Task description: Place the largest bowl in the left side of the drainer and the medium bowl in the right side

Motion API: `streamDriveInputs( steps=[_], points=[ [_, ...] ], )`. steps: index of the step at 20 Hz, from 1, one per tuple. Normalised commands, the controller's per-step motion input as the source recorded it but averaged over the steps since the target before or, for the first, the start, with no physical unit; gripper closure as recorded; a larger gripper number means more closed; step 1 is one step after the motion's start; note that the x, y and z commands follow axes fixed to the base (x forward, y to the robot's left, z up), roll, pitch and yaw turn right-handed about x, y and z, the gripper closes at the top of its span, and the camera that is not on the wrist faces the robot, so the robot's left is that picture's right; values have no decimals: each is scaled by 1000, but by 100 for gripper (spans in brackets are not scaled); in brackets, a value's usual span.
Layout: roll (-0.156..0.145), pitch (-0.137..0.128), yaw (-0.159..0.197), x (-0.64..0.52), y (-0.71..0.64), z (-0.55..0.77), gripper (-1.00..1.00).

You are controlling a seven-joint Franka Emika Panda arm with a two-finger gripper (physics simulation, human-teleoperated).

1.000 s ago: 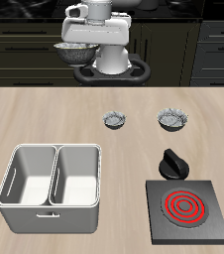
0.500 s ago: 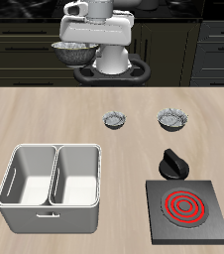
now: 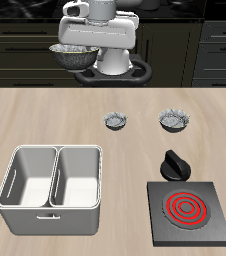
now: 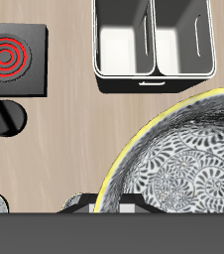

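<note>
The largest bowl [image 3: 74, 56] hangs high above the table's back edge, close to the robot's base, with my gripper [image 3: 80, 44] shut on its rim. In the wrist view this speckled, yellow-rimmed bowl [image 4: 188, 164] fills much of the picture and my fingers show at the bottom edge. The medium bowl [image 3: 173, 120] sits on the table farther toward the front, beside the tiny bowl [image 3: 117, 121]. The drainer [image 3: 50, 218] stands near the table's front edge with both compartments empty; the wrist view shows the drainer [image 4: 149, 81] beyond the held bowl.
A black stove plate [image 3: 188, 210] with a red coil lies near the front edge beside the drainer, with a black knob [image 3: 175, 164] just behind it. In the wrist view the stove plate [image 4: 13, 58] and knob [image 4: 7, 117] show too.
The held bowl has drifted very slightly sideways and down; nothing on the table has moved.
</note>
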Motion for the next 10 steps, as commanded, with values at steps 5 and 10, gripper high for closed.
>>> streamDriveInputs(
  steps=[5, 10],
  points=[
    [-44, 12, -19, 520, -52, 161, 100],
    [-20, 38, -29, 579, -71, 91, 100]
  ],
)
